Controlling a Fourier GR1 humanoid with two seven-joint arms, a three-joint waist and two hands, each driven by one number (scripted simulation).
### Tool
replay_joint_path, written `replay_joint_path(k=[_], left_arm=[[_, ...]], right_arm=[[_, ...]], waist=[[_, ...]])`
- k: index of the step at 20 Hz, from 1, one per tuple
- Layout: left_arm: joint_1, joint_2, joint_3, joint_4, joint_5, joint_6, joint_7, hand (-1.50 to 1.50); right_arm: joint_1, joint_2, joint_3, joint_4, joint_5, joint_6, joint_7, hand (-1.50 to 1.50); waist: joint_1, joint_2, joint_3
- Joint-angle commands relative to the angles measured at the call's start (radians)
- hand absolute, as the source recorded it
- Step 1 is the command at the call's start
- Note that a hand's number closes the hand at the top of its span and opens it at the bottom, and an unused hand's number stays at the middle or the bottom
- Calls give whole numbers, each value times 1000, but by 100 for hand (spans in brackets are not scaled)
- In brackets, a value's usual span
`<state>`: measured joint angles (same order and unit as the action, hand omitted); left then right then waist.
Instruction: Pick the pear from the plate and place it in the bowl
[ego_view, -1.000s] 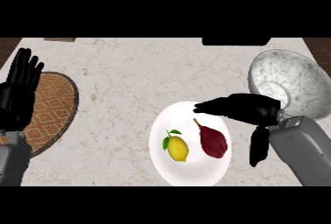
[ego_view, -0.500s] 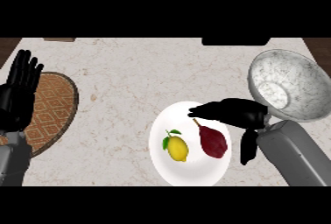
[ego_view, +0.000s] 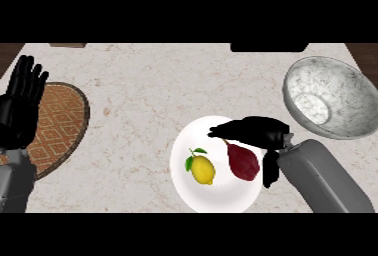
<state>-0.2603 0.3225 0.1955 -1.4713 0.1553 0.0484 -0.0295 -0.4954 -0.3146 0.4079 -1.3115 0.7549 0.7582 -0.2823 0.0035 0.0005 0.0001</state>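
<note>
1. White plate (ego_view: 193, 200) sits at lower centre of the frame. On it lie a yellow lemon (ego_view: 202, 169) with a green leaf, left of centre, and the dark red pear (ego_view: 243, 161) just right of it. The two fruits lie close but apart.

2. Right forearm enters from the lower right corner. Right hand (ego_view: 255, 132) hangs over the plate's upper right part, above the pear's narrow top end. Fingers reach left, relaxed and spread; nothing is enclosed. Thumb (ego_view: 271, 170) drops down along the pear's right side. Whether any finger touches the fruit cannot be told, since the hand covers the stem end. I read this hand as open, holding nothing yet.

3. Risks, as judgement only:
   - Lemon lies near the pear; fingers closing wide on the left side could nudge or catch the lemon instead.
   - Pear is tapered and lies flat; a pinch near the thin end could let it swivel or slide out during the lift.
   - Pressing down off-centre could skate the fruit across the smooth plate.
   - Bowl rim stands high; a low carry could clip it.

4. Marbled grey bowl (ego_view: 347, 131) stands at upper right, just beyond the plate, holding nothing.

5. Left hand (ego_view: 21, 107) rests open, fingers up, at the left edge, over a woven brown mat (ego_view: 60, 125).
</note>
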Motion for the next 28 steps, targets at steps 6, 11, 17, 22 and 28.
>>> replay_joint_path(k=[6, 11, 17, 22, 28], left_arm=[[-24, 34, 51, 63, 27, -75, -11, 0], [-14, 8, 48, 28, -2, -40, -6, 0], [36, 3, 61, -13, 17, -65, -6, 0], [-5, -17, 33, -51, -25, -19, 52, 0], [77, 10, 107, -42, -10, 3, 21, 0]], right_arm=[[17, -14, -19, 92, 98, -17, -77, -150], [-21, 64, -5, 202, 183, -86, -83, -150], [26, 109, -28, 166, 183, -179, -146, 150], [-27, 84, -76, 199, 215, -178, -227, 150], [147, -444, -456, 332, 182, -329, -149, 150]], waist=[[-2, 1, 0], [0, 0, 0], [0, 0, 0], [0, 0, 0], [-152, -1, 6]])
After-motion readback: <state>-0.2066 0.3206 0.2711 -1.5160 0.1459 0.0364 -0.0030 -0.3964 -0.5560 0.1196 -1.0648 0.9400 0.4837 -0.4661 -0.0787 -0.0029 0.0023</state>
